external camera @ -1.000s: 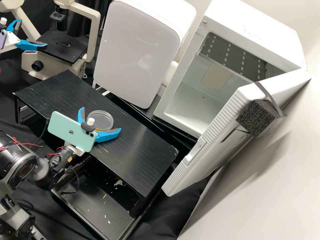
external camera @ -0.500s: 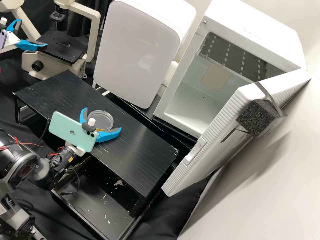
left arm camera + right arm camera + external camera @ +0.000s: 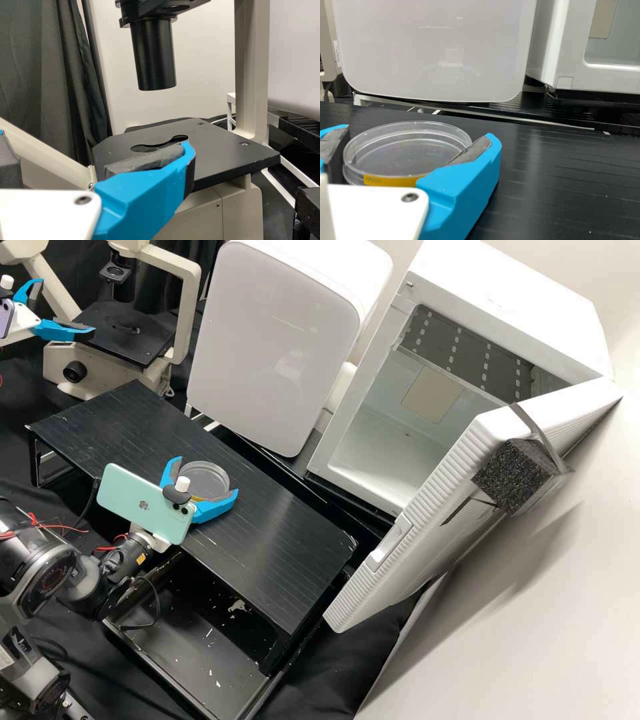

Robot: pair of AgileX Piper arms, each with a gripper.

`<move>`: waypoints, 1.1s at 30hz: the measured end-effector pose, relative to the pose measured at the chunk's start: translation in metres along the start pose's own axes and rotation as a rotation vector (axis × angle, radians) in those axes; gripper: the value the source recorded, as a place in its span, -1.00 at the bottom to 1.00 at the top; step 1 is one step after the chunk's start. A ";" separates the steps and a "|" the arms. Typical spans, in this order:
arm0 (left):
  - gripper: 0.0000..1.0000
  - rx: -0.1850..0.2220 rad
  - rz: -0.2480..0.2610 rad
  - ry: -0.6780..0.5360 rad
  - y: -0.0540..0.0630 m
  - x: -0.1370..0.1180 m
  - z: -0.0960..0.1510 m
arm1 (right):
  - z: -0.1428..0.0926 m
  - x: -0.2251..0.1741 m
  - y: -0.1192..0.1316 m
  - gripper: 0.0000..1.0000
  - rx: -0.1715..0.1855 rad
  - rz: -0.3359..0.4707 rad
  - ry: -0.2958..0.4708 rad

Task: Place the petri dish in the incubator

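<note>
Evidently, the right gripper (image 3: 207,475) has its fingers (image 3: 465,185) pinching the petri dish (image 3: 412,155); level lifting advised towards the incubator (image 3: 453,367), high-view two o'clock.

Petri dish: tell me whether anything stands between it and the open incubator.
Nothing visible stands between the petri dish and the incubator, whose door is open. The closed white cabinet is close beside the direct way, so its lower corner may need clearance.

Hand (image 3: 204,477) around petri dish (image 3: 410,154) — yellow label (image 3: 390,180) — on black tabletop (image 3: 555,190), white box (image 3: 435,55) beyond.
</note>
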 end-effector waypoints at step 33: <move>1.00 0.000 0.000 0.000 0.000 0.000 0.000 | 0.071 0.056 0.120 -1.00 0.027 0.361 -0.125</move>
